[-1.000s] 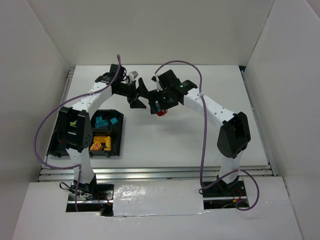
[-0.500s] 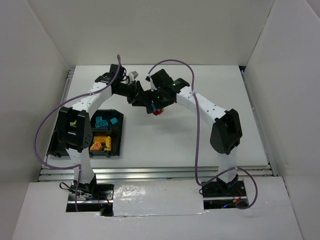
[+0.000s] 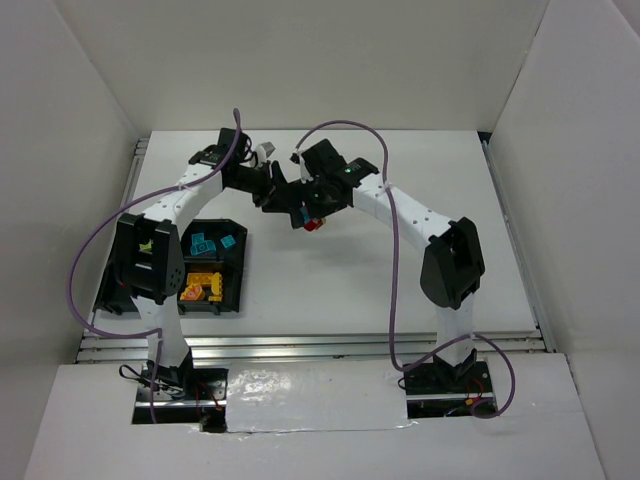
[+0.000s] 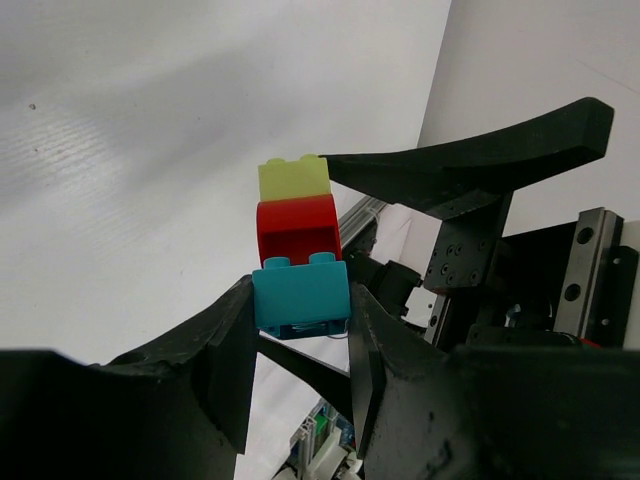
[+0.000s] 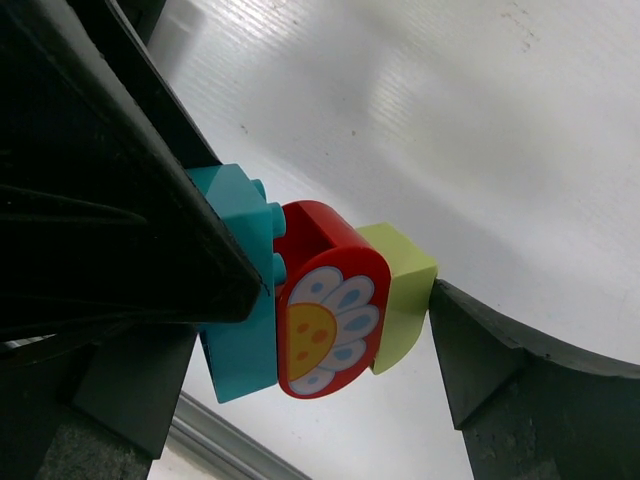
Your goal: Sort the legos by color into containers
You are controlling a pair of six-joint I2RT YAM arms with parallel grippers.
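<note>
3-brick stack [image 5: 330, 310], w/ cyan brick [image 4: 300, 297], red brick [image 4: 297, 230] and lime brick [image 4: 295, 180], is hanging in mid-air over the far-middle of the surface [image 3: 330, 280], well apart from the tray [image 3: 243, 270]. Left fingers [image 4: 225, 360] are clamping the cyan end from both sides. Right fingers [image 5: 500, 370] are standing wide open around the lime end, one tip touching or just beside it, gripping nothing. Imo they're setting up to pull the stack apart.

Progress: cyan bricks [image 3: 205, 243] are sitting in one compartment and orange-yellow ones [image 3: 197, 288] in the next one toward the bases, so those are looking done. The other 2 compartments are hiding under the left arm, can't tell. I'm not spotting loose legos on the surface, so prob these 3 are what's left: split, then drop each by color.
</note>
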